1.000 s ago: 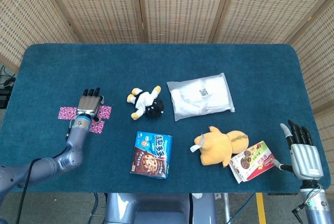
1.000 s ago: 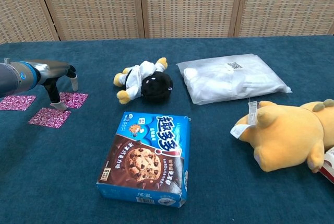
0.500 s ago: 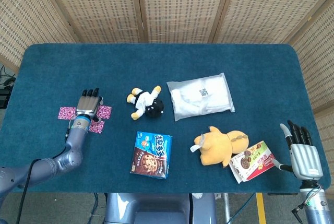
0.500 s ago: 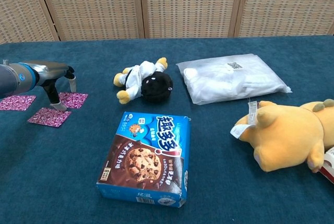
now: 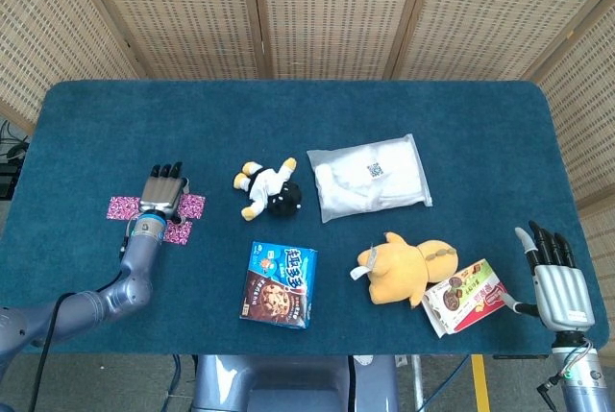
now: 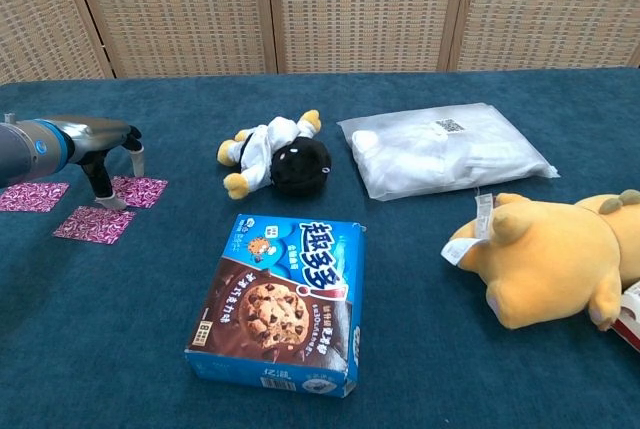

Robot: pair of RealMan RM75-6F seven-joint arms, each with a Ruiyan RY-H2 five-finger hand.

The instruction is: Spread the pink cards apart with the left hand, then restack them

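My left hand (image 5: 162, 189) sits at the left of the head view, palm down over the pink cards (image 5: 191, 206), fingers apart and holding nothing; in the chest view its fingertips (image 6: 108, 201) press down at the edge of one card. The cards lie spread flat around it: one out to the left (image 6: 27, 196), one toward the right under my fingers (image 6: 139, 190), one nearer the lower edge (image 6: 93, 224). They lie close together; I cannot tell whether any edges touch. To the right of them, apart, lies a small plush doll in white with a black head (image 5: 269, 188), and below it a blue cookie box (image 5: 279, 283). Further right lies a white plastic package (image 5: 370, 178), then a yellow plush toy (image 5: 408, 270) just beside a red and white snack packet (image 5: 466, 297). My right hand (image 5: 554, 272) hangs at the lower right corner of the head view, over the table's corner, fingers straight and apart, holding nothing. The surface (image 5: 288, 124) is covered in dark teal cloth, and woven wicker screens (image 5: 317, 9) stand behind it.
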